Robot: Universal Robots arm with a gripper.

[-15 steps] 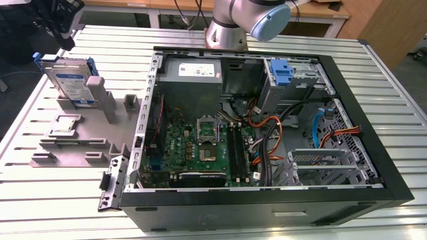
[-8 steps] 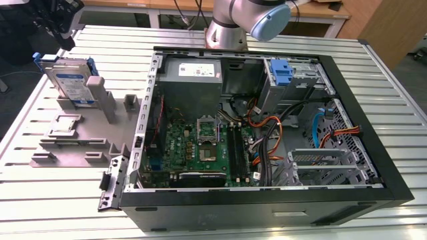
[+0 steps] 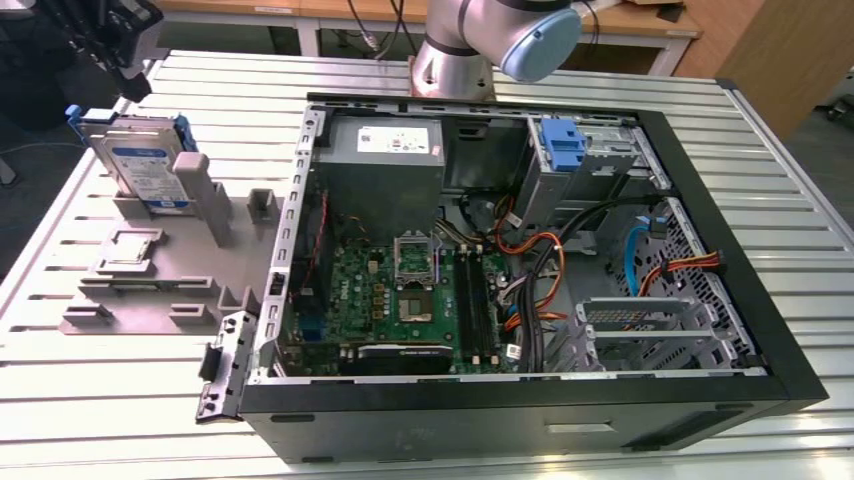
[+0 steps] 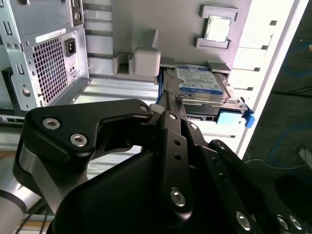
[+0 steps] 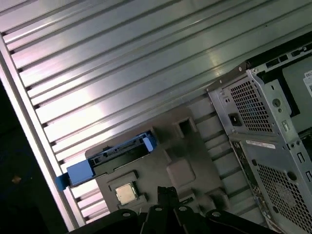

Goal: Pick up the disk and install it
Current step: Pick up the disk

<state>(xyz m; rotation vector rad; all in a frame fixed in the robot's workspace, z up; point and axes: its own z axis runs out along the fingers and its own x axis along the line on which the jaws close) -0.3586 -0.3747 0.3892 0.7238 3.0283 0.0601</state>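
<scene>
Exterior view: one flat rectangular silver hard disk [image 3: 140,165] with a white-and-blue label and blue plastic carrier rails. It stands on end in a slot of the grey moulded parts stand [image 3: 147,300] on the slatted metal table [image 3: 427,440], at the exterior view's left and apart from the open black desktop computer case [image 3: 747,350]. Orientation: the long axis is near upright with a slight lean, the blue tabbed end is uppermost, and the labelled broad face is turned toward the exterior camera. Black articulated gripper [image 4: 168,105]: in the second wrist view it hangs over the disk's upper end, fingers drawn together with nothing between them, not gripping the disk. Handling, by judgement: rigid, dense for its size, smooth metal faces likely slippery, shock-sensitive inside. The blue rails probably flex, so they make poor purchase. Best hold: a pinch across the two broad faces near the upper end, clear of the tabs.
</scene>
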